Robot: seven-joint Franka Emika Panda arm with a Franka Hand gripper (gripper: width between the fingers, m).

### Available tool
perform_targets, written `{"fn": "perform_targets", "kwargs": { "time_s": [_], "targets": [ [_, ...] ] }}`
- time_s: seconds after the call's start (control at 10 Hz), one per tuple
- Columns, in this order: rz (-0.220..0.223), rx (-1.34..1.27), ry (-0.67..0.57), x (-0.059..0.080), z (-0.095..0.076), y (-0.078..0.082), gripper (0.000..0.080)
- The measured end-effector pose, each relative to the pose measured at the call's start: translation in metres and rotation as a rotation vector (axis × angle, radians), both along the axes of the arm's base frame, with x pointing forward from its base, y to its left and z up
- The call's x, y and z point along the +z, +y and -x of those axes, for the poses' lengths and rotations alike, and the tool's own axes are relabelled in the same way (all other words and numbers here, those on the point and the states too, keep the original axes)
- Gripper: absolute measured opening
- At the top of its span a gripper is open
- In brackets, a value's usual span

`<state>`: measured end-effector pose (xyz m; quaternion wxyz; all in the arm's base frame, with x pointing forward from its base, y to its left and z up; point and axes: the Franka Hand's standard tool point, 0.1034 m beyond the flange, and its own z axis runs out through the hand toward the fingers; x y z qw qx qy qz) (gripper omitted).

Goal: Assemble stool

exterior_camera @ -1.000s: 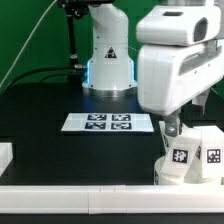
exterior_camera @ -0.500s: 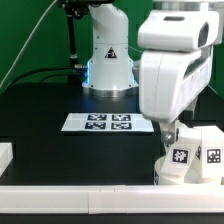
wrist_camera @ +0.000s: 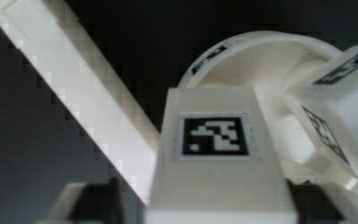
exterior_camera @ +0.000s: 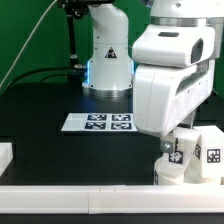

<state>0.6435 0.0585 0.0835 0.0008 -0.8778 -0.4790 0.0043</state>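
Claw [wrist_camera: 202,190] closing around a short blocky white plastic leg w/ black-and-white square tag [wrist_camera: 211,140]. Leg's long axis runs straight out from claw. Round white plastic disc seat [wrist_camera: 274,65] sits just beyond leg tip, at black table [exterior_camera: 50,105] near exterior view's right edge.

The marker board [exterior_camera: 98,122] lies on the table [exterior_camera: 40,120] before the robot base [exterior_camera: 108,60]. The stool parts [exterior_camera: 190,155] stand at the exterior view's right, near the front border block [exterior_camera: 80,200], under the gripper [exterior_camera: 175,140].
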Motion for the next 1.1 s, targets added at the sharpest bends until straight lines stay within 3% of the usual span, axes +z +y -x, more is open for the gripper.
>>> {"fn": "perform_targets", "kwargs": {
  "time_s": [0.1,0.6,1.1],
  "targets": [
    [0.000,-0.005,0.000,0.000,0.000,0.000,0.0337],
    [0.002,-0.394,-0.008,-0.002,-0.001,0.000,0.0337],
    [-0.034,-1.022,-0.045,-0.003,-0.013,0.013,0.0337]
  ]
}}
